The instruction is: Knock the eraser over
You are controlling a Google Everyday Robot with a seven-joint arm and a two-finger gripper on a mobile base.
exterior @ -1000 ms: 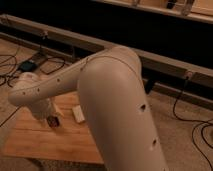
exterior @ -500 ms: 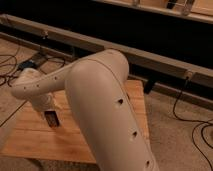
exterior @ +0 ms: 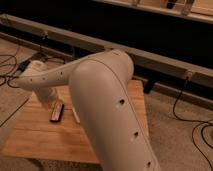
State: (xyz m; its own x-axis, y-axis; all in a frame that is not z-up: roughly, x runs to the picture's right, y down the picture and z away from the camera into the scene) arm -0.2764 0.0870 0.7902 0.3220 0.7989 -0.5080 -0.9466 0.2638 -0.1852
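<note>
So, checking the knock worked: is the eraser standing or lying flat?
Lying flat: the eraser rests on the wooden table, reddish face up, below the end effector.

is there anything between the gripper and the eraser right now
Nothing visible stands between them. The gripper sits low over the left part of the wooden table, right beside the eraser, which lies flat on the wood. The arm hides the table's middle.

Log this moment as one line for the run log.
eraser: flat on wooden table | gripper: beside its left end | arm: blocks table's right
</note>
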